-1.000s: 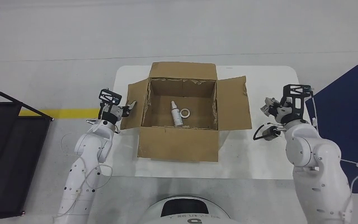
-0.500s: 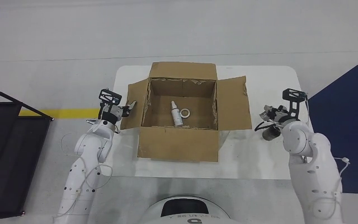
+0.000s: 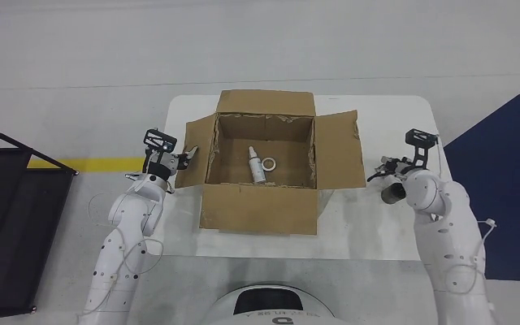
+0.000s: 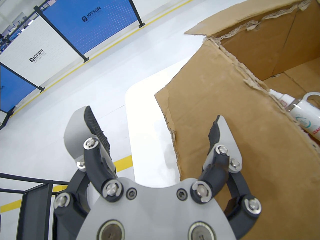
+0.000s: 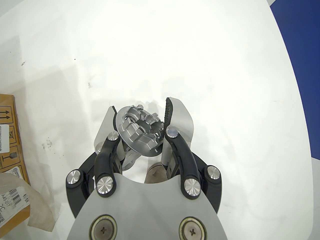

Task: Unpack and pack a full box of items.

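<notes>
Top view: the right gripper (image 3: pixel 385 172) is hanging over the counter (image 3: pixel 382 231), right of the box (image 3: pixel 258 208), where a bottle (image 3: pixel 257 165) is lying inside.

Left wrist view: the left gripper (image 4: pixel 152 128) is sitting released just left of the box.

Right wrist view: the right gripper is grasping a metal part (image 5: pixel 137 132); setting it flat before letting go looks wisest.

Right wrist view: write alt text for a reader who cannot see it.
The right gripper is shut on a grey, notched metal part over the white table. A cardboard box corner sits at the edge.

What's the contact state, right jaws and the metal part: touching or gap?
Touching. The right wrist view shows the right gripper shut on the metal part, with one jaw pressed against each side and no gap visible.
</notes>
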Controlling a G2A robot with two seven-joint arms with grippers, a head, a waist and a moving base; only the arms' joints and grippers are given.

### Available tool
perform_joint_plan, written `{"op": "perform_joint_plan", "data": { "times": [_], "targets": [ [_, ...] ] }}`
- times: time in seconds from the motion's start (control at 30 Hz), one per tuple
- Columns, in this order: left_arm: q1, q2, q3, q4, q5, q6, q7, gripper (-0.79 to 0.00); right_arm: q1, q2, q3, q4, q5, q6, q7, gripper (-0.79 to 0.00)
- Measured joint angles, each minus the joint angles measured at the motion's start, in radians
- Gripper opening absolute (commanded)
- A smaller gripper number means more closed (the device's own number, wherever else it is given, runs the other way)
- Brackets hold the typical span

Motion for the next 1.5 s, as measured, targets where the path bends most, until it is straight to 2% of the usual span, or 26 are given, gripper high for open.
{"op": "perform_joint_plan", "data": {
  "times": [0.07, 0.1, 0.17, 0.47, 0.57, 0.6, 0.63, 0.67, 0.93, 1.1, 1.33, 1.5],
  "targets": [
    [0.0, 0.0, 0.0, 0.0, 0.0, 0.0, 0.0, 0.0, 0.009, 0.0, -0.002, 0.014, -0.004, 0.001, 0.007, -0.757],
    [0.0, 0.0, 0.0, 0.0, 0.0, 0.0, 0.0, 0.0, 0.013, 0.0, -0.003, 0.019, -0.007, 0.002, 0.01, -0.662],
    [0.0, 0.0, 0.0, 0.0, 0.0, 0.0, 0.0, 0.0, 0.019, 0.001, -0.006, 0.028, -0.014, 0.004, 0.013, -0.585],
    [0.0, 0.0, 0.0, 0.0, 0.0, 0.0, 0.0, 0.0, 0.035, -0.001, -0.02, 0.058, -0.022, 0.004, 0.023, -0.582],
    [0.0, 0.0, 0.0, 0.0, 0.0, 0.0, 0.0, 0.0, 0.037, -0.001, -0.019, 0.061, -0.022, 0.005, 0.027, -0.52],
    [0.0, 0.0, 0.0, 0.0, 0.0, 0.0, 0.0, 0.0, 0.037, 0.0, -0.019, 0.062, -0.022, 0.005, 0.028, -0.403],
    [0.0, 0.0, 0.0, 0.0, 0.0, 0.0, 0.0, 0.0, 0.038, 0.0, -0.018, 0.062, -0.021, 0.006, 0.029, -0.114],
    [0.0, 0.0, 0.0, 0.0, 0.0, 0.0, 0.0, 0.0, 0.038, 0.0, -0.017, 0.062, -0.021, 0.006, 0.031, 0.0],
    [0.0, 0.0, 0.0, 0.0, 0.0, 0.0, 0.0, 0.0, 0.03, 0.002, 0.001, 0.042, -0.013, 0.003, 0.041, 0.0],
    [0.0, 0.0, 0.0, 0.0, 0.0, 0.0, 0.0, 0.0, 0.003, 0.005, 0.042, -0.03, 0.02, -0.005, 0.046, 0.0],
    [0.0, 0.0, 0.0, 0.0, 0.0, 0.0, 0.0, 0.0, -0.108, 0.009, 0.193, -0.269, 0.262, -0.09, 0.085, 0.0],
    [0.0, 0.0, 0.0, 0.0, 0.0, 0.0, 0.0, 0.0, -0.181, 0.007, 0.253, -0.401, 0.422, -0.148, 0.089, 0.0]
  ]
}}
